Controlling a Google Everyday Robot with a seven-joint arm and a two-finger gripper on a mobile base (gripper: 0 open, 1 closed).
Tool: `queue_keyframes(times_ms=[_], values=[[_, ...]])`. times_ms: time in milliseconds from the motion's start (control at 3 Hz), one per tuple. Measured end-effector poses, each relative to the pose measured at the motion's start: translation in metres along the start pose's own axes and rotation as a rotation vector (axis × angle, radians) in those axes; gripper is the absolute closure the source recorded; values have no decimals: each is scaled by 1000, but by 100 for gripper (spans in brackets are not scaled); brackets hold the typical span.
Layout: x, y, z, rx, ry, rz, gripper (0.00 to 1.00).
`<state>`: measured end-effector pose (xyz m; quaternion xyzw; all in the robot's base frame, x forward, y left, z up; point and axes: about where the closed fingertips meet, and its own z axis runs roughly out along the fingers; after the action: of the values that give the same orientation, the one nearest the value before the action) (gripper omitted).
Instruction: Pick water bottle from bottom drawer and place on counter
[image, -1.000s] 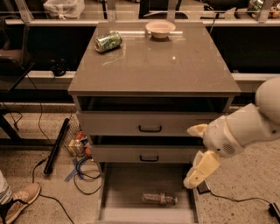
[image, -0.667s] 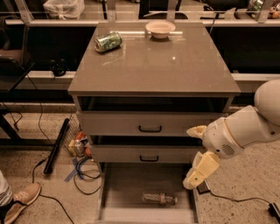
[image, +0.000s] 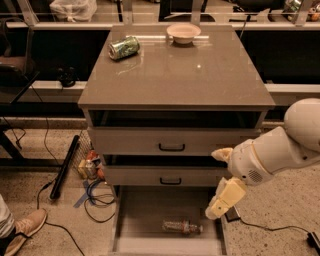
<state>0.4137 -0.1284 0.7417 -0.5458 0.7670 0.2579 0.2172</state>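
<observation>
The bottom drawer (image: 142, 212) of the cabinet (image: 172, 135) stands pulled out at floor level. It holds 1 thing: the water bottle (image: 182, 227), lying on its side on the drawer floor, towards the front and right of the drawer's middle. A darker band shows on the bottle, but no writing on it can be read.

Above it, the cabinet's 2 upper drawers, each with a black handle (image: 171, 147), are pushed in.

The table (image: 175, 80) that forms the cabinet's top carries 2 things. A crushed green can (image: 123, 47) lies on its side near the rear left corner, its print too blurred to read. A pale bowl (image: 183, 32) sits upright at the rear edge, near the middle.

The pincer (image: 223, 196) hangs at the cabinet's lower right front, over the right rail of the bottom drawer, above and to the right of the bottle and apart from it. It is open.
</observation>
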Motion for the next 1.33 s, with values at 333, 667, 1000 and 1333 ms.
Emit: queue_keyframes(times_ms=[333, 667, 1000, 1333], values=[[25, -9, 45, -17, -12, 7, 0], [70, -26, 124, -103, -97, 58, 0], [71, -26, 127, -100, -92, 57, 0], [78, -29, 145, -81, -58, 43, 0]])
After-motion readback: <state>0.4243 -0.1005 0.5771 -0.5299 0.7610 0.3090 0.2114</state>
